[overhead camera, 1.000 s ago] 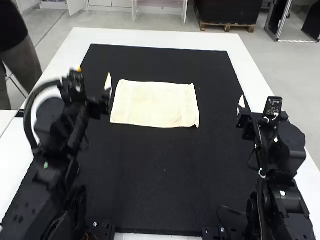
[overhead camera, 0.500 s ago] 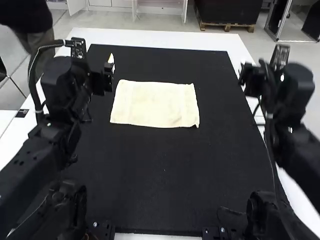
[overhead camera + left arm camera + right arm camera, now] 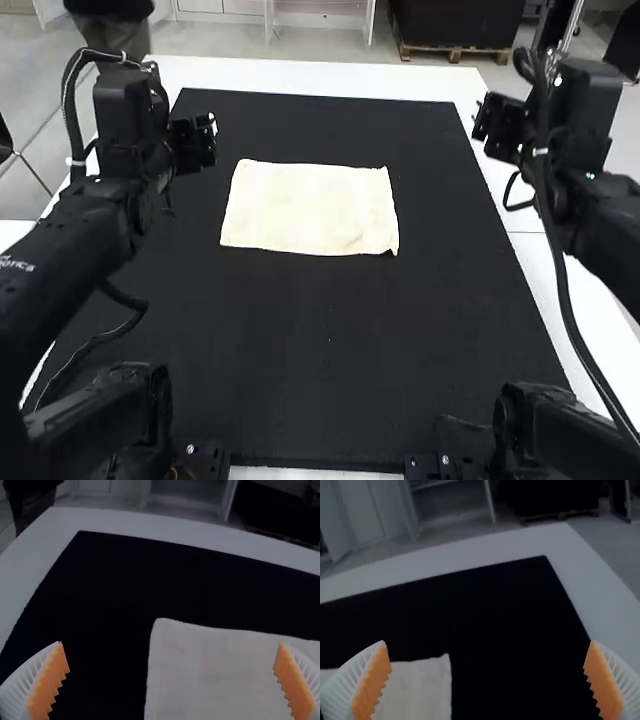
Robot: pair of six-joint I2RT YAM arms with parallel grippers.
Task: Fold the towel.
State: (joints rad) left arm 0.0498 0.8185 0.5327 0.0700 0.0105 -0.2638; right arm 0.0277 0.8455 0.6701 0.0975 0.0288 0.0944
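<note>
A cream towel (image 3: pixel 310 208) lies as a flat, neat rectangle toward the far part of the black mat; whether it has layers I cannot tell. My left gripper (image 3: pixel 207 135) is raised at the towel's left, apart from it. On the other side, my right gripper (image 3: pixel 480 118) is held up over the mat's right edge. In the left wrist view, my left gripper (image 3: pixel 171 680) has its fingers wide apart, with the towel (image 3: pixel 220 675) beyond. My right gripper (image 3: pixel 487 680) is likewise open in the right wrist view, near a corner of the towel (image 3: pixel 420 690).
The black mat (image 3: pixel 330 340) covers most of the white table (image 3: pixel 330 78). Both arms stand at the near side, and a dark cable hangs from the right arm over the table's right side.
Both arms have moved toward the far side; the right gripper has moved up and away from the near side. The towel has stayed as it was.
</note>
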